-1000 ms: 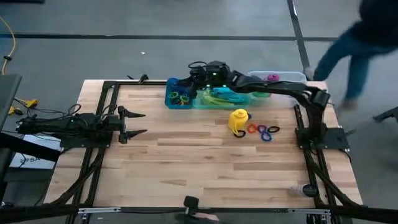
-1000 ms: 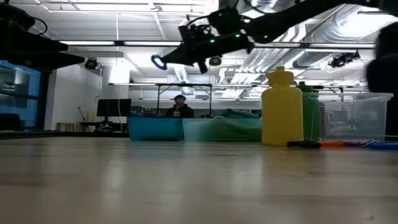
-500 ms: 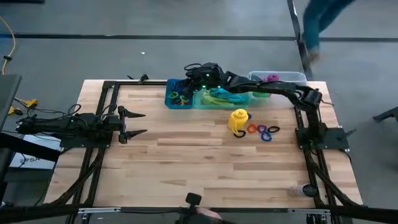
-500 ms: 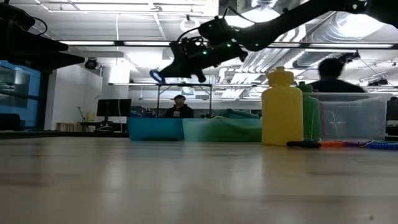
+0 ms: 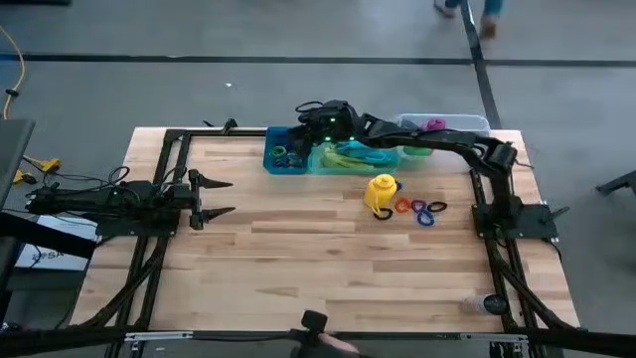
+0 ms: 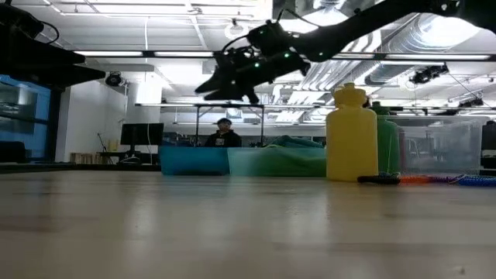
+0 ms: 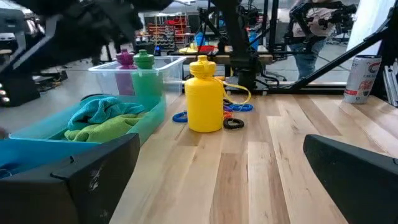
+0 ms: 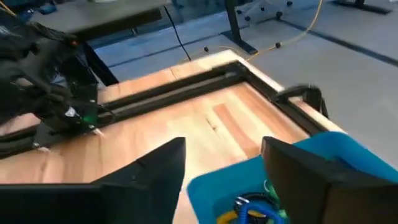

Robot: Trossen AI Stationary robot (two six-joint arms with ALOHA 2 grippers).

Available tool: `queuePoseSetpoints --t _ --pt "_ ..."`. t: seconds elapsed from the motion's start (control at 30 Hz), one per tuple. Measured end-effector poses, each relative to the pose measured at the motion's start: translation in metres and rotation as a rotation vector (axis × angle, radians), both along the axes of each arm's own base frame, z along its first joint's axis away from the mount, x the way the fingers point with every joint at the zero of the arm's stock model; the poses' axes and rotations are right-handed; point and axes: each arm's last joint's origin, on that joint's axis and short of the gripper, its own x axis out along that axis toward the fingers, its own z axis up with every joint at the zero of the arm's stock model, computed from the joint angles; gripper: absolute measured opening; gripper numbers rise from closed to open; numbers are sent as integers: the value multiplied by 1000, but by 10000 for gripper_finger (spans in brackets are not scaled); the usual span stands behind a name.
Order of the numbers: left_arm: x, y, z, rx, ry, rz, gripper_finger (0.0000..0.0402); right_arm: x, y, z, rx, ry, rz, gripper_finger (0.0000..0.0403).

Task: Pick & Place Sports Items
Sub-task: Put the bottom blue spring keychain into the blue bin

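Grey floor [image 5: 248, 35], bright ceiling strip lights [image 6: 147, 54], exposed ducts [image 6: 434, 31]

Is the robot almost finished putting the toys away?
Partly. Rings already lie in the blue bin, cloths in the green bin. The right gripper hovers open above the blue bin, holding nothing. The yellow bottle and loose rings remain on the table.

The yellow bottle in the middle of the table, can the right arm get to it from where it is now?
Probably yes. The yellow bottle stands upright on bare wood with open space above it. Only the little rings lie beside it. The right gripper hovers open over the blue bin nearby, holding nothing, so it looks free to swing over.
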Motion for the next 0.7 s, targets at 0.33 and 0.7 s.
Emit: queuePoseSetpoints --t 0.33,0.7 --pt "0 0 0 0 0 0 368 -33 17 55 -60 6 22 177" --pt "0 0 0 0 0 0 368 -78 40 103 16 45 -31 177"
